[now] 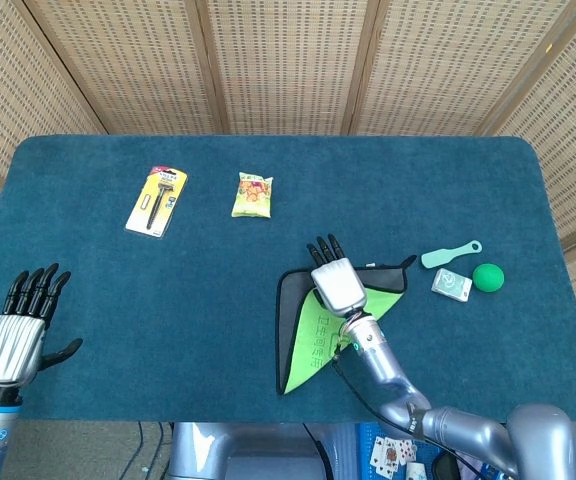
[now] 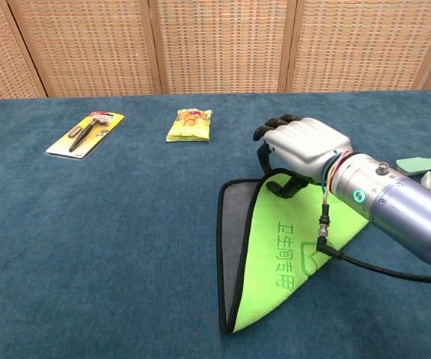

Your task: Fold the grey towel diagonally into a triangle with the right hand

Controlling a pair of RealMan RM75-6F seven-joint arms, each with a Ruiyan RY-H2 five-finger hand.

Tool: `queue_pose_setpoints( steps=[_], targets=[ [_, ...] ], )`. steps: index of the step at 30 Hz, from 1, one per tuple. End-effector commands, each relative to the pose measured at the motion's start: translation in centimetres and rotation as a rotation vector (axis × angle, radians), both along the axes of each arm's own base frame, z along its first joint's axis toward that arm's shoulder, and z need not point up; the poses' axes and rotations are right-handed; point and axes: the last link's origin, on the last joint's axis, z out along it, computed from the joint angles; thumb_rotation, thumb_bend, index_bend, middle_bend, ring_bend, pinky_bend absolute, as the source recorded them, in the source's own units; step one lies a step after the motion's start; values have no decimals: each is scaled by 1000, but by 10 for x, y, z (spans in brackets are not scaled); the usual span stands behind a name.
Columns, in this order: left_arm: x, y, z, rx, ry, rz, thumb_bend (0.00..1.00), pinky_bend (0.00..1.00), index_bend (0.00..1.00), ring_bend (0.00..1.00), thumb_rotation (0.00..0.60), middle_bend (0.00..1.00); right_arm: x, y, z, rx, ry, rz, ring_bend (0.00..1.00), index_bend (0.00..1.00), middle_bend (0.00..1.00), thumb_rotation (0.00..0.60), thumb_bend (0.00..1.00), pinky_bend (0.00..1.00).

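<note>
Towel [image 2: 275, 254] lay near the table's [image 1: 168, 300] front edge, green side turned over the grey — my right hand [image 2: 299, 148] pinched its corner, my left hand [image 1: 18, 335] rested spread, well apart.

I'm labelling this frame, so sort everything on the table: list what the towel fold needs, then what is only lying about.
For the job:
grey towel, its green side folded up
right hand, holding the towel's corner

Just lying about:
left hand, idle
razor pack
snack packet
green ball
small box
mint-green tool
</note>
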Motion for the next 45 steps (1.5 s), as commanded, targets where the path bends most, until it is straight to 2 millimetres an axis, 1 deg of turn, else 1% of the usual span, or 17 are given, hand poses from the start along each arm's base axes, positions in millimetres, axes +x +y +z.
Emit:
queue_pose_setpoints(
  steps=[1,12,22,32,38,45],
  targets=[
    [0,0,0,0,0,1,164,0,0,0,600,0,3,0,-2,6,-2,5,0,653,152,600,491,0],
    [0,-1,1,0,-6,0,164,0,0,0,600,0,10,4,-8,20,-5,20,0,654,154,600,491,0],
    [-1,-1,2,2,-10,0,164,0,0,0,600,0,20,3,-10,22,-5,39,0,660,157,600,490,0],
    [-3,-1,3,-2,-14,9,164,0,0,0,600,0,32,-3,-18,28,2,46,0,660,158,600,490,0],
    [-5,0,3,-3,-18,16,164,0,0,0,600,0,34,-8,-23,29,13,37,0,660,158,600,490,0],
    [-5,1,2,-9,-18,17,164,0,0,0,600,0,35,-15,-25,18,21,27,0,660,158,600,491,0]
  ],
)
